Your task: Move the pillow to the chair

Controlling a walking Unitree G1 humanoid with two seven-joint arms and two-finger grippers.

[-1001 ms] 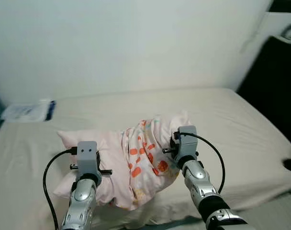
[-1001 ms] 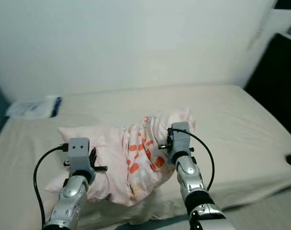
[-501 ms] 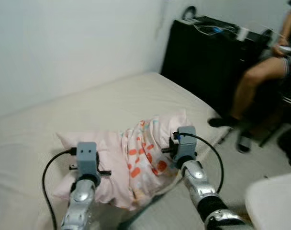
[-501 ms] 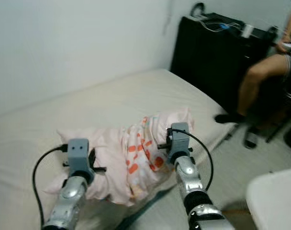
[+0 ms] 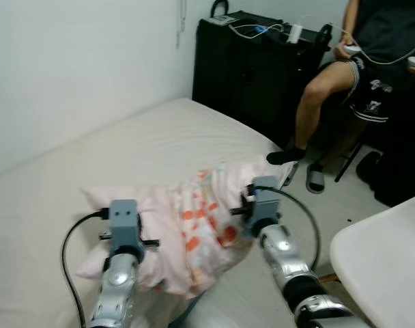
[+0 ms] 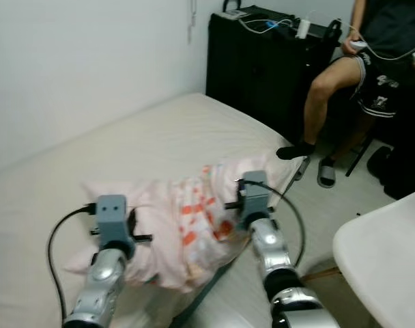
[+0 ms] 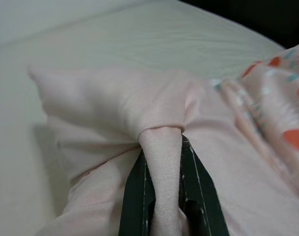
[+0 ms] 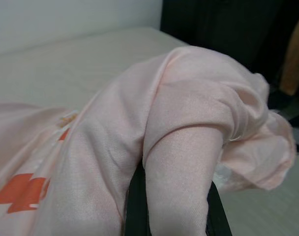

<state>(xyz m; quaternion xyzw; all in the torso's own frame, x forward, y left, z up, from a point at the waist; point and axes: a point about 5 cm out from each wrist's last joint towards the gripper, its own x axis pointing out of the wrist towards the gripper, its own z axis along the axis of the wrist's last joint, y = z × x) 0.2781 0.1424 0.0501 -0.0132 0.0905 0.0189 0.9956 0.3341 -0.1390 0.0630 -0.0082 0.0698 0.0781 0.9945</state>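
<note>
You've got the pink pillow (image 5: 187, 232) held up between both arms over the bed (image 5: 91, 157) edge. Left claw (image 7: 162, 196) pinched tight on a fabric fold, right claw (image 8: 176, 206) likewise. White chair (image 5: 385, 260) at right; person (image 5: 358, 75) seated behind.

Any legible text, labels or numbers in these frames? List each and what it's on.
None legible.
White print on the person's black shorts: too small and blurred to read.
Pillow: orange and teal pattern, no lettering.
</note>
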